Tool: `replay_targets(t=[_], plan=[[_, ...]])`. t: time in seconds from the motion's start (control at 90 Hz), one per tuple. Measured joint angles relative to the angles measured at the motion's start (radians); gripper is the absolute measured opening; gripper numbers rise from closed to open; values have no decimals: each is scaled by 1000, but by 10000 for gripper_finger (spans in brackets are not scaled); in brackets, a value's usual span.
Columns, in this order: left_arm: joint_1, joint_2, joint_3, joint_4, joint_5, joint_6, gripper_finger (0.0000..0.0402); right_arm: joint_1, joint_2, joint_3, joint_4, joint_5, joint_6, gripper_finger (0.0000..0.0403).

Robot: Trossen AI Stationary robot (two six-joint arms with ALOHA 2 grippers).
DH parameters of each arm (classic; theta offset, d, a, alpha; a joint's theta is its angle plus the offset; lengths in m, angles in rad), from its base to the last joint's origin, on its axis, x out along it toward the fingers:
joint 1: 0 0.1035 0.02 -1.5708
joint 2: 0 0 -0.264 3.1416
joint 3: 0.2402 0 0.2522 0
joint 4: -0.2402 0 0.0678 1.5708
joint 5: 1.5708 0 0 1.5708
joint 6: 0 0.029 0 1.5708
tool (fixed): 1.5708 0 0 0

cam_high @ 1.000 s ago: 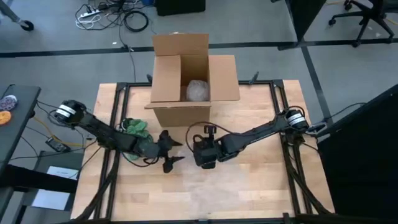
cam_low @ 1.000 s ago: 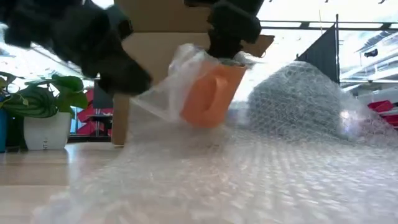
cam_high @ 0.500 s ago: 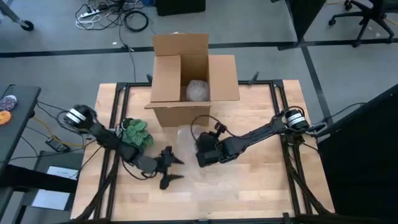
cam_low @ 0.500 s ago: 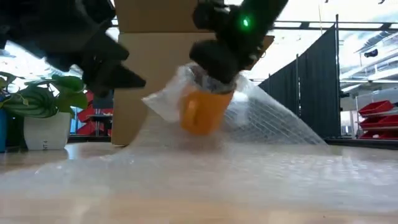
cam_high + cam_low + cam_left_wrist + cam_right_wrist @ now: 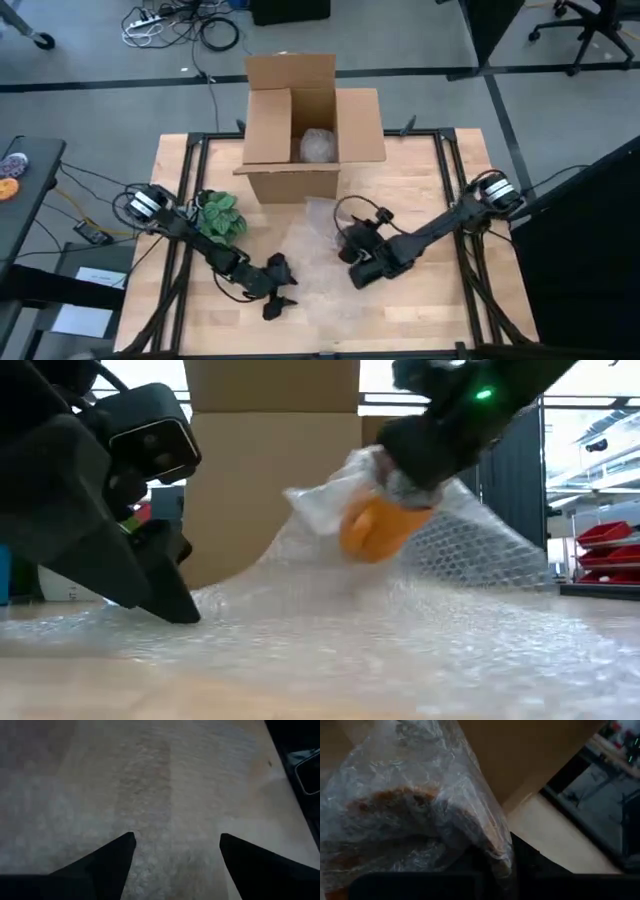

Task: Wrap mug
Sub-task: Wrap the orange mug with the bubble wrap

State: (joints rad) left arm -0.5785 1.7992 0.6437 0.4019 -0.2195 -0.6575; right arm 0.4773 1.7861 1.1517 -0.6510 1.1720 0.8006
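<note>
Right tool (image 5: 358, 262) grips mug (image 5: 378, 526) mid-table; left tool (image 5: 276, 295) spread.

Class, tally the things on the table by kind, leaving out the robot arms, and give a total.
Cardboard box: 1
Orange mug: 1
Bubble wrap sheet: 1
Wrapped bundle in the box: 1
Potted plant: 1
Total: 5

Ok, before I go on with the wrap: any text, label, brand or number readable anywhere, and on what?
None can be read in any view.
Cardboard box: plain faces, no print visible.
Orange mug in the right hand: covered by bubble wrap, no marking shows.
Left hand: open above the wrap, no lettering on it.
Papers on the floor left of the table: too small to read.
</note>
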Motion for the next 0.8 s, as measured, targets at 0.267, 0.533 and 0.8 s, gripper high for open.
replay_targets(t=[0.267, 0.533, 0.8], plan=[[1, -91, -13, -71, 16, 25, 284, 92, 12, -92, 172, 69, -486, 13], [1, -127, -9, -172, 15, -63, 284, 104, 11, -118, 470, 118, -1042, 12], [3, -125, -12, -143, 11, -82, 284, 77, 96, -117, 590, 110, -1375, 12]])
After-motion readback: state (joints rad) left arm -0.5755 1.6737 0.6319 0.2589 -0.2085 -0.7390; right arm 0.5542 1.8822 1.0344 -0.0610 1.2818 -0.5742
